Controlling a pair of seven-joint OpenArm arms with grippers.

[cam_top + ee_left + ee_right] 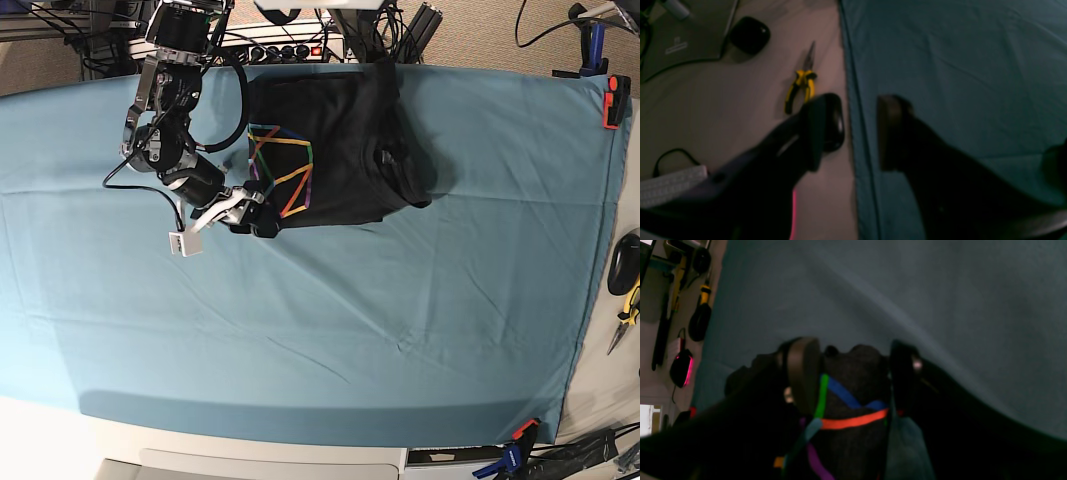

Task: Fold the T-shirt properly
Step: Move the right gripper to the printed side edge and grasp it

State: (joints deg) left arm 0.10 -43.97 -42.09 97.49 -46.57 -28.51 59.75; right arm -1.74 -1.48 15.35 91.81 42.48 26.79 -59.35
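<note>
- The T-shirt (pixel 335 145) lay bunched and partly folded at the far middle of the teal cloth (pixel 330 330), a soft, dark charcoal knit with thin orange, green, blue and purple lines forming a geometric print on its upper face
- Its near left corner (pixel 853 396) sat between the fingers of the right gripper (pixel 853 373); the fuzzy fabric filled the gap and the flat pads were still closing from both sides, so the pincer was not yet closed on the shirt
- The teal cloth was smooth and matte with shallow creases, covering nearly the whole table
- The left gripper (pixel 860 130) hung above the cloth's hemmed edge, its two blunt black fingers spread apart with nothing between them
- Yellow-handled needle-nose pliers (pixel 801 81) and a glossy, rounded black mouse (pixel 750 35) lay on the bare pale tabletop (pixel 723 100) beside that edge
</note>
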